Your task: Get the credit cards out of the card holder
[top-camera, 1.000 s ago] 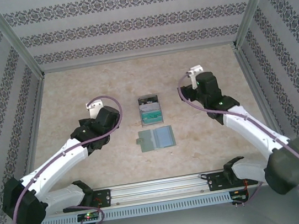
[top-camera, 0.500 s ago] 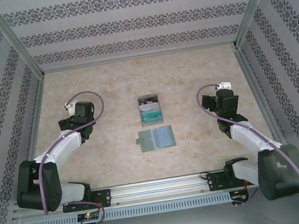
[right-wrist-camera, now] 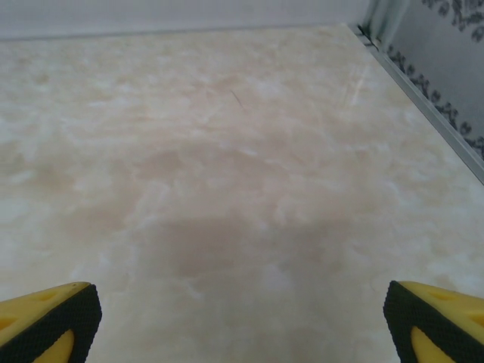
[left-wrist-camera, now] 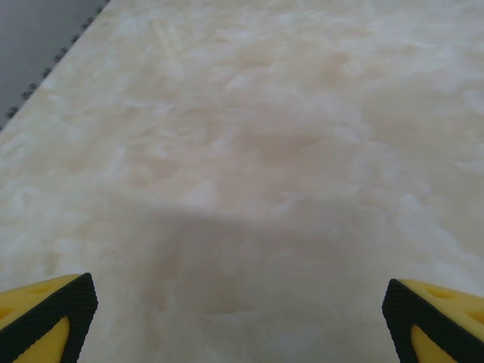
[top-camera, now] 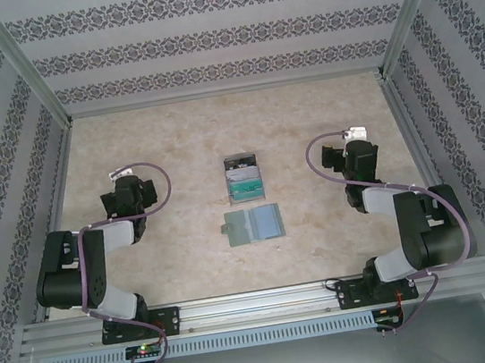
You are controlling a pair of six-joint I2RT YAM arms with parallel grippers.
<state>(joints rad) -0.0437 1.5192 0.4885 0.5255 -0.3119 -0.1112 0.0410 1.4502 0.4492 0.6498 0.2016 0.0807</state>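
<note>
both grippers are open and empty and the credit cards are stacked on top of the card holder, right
Not quite. The top external view shows the credit cards stacked on the table, just beyond the card holder, not on it. The left gripper and right gripper are indeed open and empty.

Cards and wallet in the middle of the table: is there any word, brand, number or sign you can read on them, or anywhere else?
No text can be read.
Cards: teal, white and dark printed faces, any print too small to read.
Wallet: no lettering can be made out.
Walls: bands of ornament, not writing.
Table: bare marbled surface in both wrist views, no marks.
</note>
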